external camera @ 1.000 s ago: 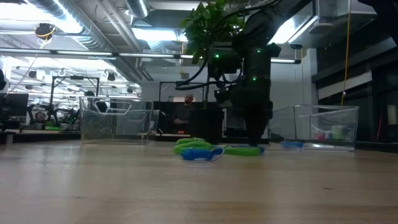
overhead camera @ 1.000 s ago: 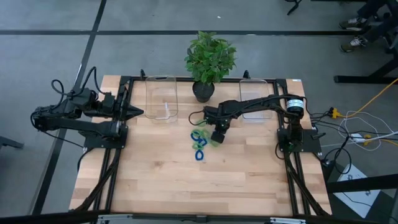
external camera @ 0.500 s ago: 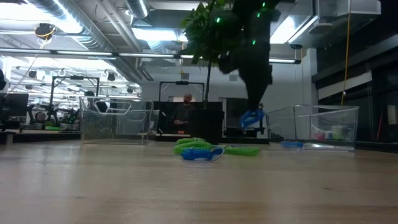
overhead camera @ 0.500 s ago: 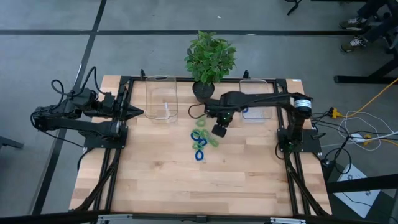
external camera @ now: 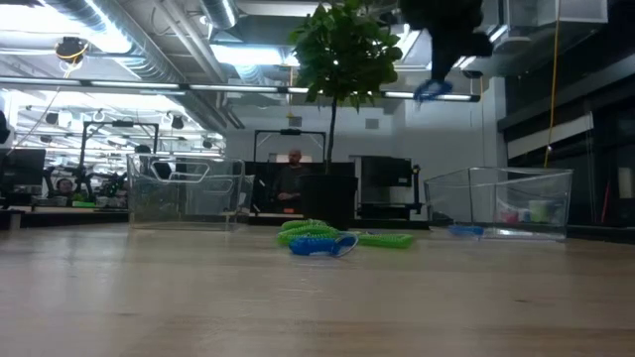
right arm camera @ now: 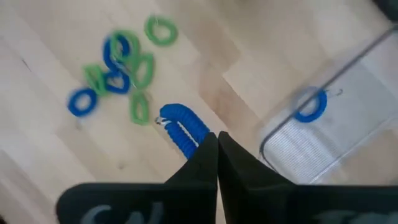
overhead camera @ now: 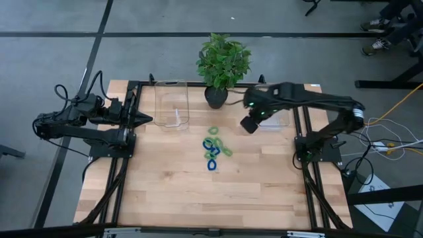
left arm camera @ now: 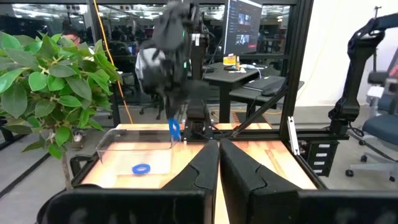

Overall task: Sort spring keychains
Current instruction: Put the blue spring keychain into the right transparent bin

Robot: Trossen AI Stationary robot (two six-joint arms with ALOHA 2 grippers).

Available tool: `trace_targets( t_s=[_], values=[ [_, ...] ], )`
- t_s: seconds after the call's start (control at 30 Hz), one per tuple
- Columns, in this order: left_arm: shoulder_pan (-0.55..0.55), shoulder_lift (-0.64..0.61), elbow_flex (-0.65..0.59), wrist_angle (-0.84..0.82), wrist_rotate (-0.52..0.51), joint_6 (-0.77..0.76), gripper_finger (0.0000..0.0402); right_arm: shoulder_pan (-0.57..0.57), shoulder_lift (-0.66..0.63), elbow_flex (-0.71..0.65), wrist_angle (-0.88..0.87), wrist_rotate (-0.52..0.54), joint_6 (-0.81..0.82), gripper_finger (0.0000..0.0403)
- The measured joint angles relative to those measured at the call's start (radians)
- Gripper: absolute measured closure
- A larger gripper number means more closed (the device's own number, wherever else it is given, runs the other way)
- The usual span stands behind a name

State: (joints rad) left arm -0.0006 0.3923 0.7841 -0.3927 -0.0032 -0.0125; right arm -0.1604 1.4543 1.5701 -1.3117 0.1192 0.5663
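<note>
Blue and green coiled spring keychains (overhead camera: 213,149) lie clustered mid-counter, near a leafy potted plant (overhead camera: 223,63). Right hand (overhead camera: 249,123) grips one blue coiled keychain (right arm camera: 184,132) beside the clear plastic bin (overhead camera: 275,118); left hand (overhead camera: 147,119) rests pinched closed.

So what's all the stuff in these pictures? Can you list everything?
Table: one, light wood, under everything.
Left bin: one, clear, back of the table on the left; looks empty.
Right bin: one, clear, back right, with one blue keychain inside.
Plant: one, leafy green in a dark pot, back edge between the bins.
Pile of keychains: several blue and green loops, middle of the table.
Held keychain: one, blue, in the right gripper.
People: at least two, in the room around the table.
Left gripper: dark, shut, waiting by the left bin.
Right gripper: dark, lifted above the table near the right bin.
</note>
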Motion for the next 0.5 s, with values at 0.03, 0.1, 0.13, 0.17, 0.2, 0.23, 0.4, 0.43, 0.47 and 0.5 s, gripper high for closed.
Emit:
trace_targets(
  t_s=[0.03, 0.1, 0.13, 0.17, 0.2, 0.23, 0.4, 0.43, 0.47, 0.5],
  values=[
    [0.000, 0.000, 0.000, 0.000, 0.000, 0.000, 0.0390, 0.000, -0.010, 0.023, -0.016, 0.014, 0.018, 0.0403],
    [0.000, 0.000, 0.000, 0.000, 0.000, 0.000, 0.0392, 0.005, -0.019, 0.091, -0.078, 0.065, 0.033, 0.0403],
    [0.000, 0.000, 0.000, 0.000, 0.000, 0.000, 0.0393, 0.008, -0.017, 0.128, -0.122, 0.103, 0.032, 0.0403],
    [0.000, 0.000, 0.000, 0.000, 0.000, 0.000, 0.0393, 0.009, -0.014, 0.163, -0.165, 0.145, 0.031, 0.0403],
    [0.000, 0.000, 0.000, 0.000, 0.000, 0.000, 0.0393, 0.008, -0.010, 0.193, -0.203, 0.177, 0.029, 0.0403],
    [0.000, 0.000, 0.000, 0.000, 0.000, 0.000, 0.0393, 0.004, -0.006, 0.221, -0.242, 0.202, 0.029, 0.0403],
    [0.000, 0.000, 0.000, 0.000, 0.000, 0.000, 0.0389, -0.047, -0.011, 0.247, -0.259, 0.239, -0.021, 0.0403],
    [0.000, 0.000, 0.000, 0.000, 0.000, 0.000, 0.0389, -0.060, -0.011, 0.240, -0.256, 0.240, -0.021, 0.0403],
    [0.000, 0.000, 0.000, 0.000, 0.000, 0.000, 0.0390, -0.070, -0.012, 0.230, -0.260, 0.240, -0.018, 0.0403],
    [0.000, 0.000, 0.000, 0.000, 0.000, 0.000, 0.0391, -0.080, -0.011, 0.221, -0.262, 0.240, -0.014, 0.0403]
  ],
)
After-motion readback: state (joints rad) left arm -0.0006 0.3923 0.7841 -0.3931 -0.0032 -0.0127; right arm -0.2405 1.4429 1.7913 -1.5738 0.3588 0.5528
